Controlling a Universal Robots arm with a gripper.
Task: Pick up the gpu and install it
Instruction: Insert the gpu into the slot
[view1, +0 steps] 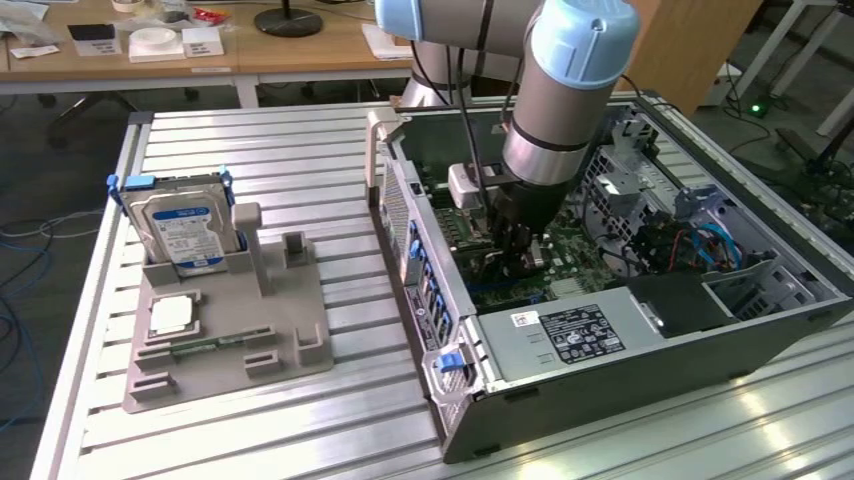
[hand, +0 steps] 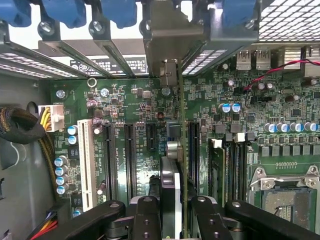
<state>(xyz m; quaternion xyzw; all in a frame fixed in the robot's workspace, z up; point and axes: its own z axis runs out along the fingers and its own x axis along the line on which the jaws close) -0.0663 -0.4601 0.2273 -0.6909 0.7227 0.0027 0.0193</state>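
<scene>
Slatted aluminium table is carrying the open PC case; my gripper is clenching the gpu edge-on over the motherboard slots. Misalignment could be jamming its bracket.

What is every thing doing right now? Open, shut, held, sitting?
computer case: lying on its side, side panel off, open.
gripper: lowered inside the case, jaws shut on the gpu.
gpu: held edge-on above the motherboard slots.
motherboard: memory stick in one long slot, others empty.
hard drive: standing upright in the grey holder.
grey holder: resting on the table beside the case.
</scene>
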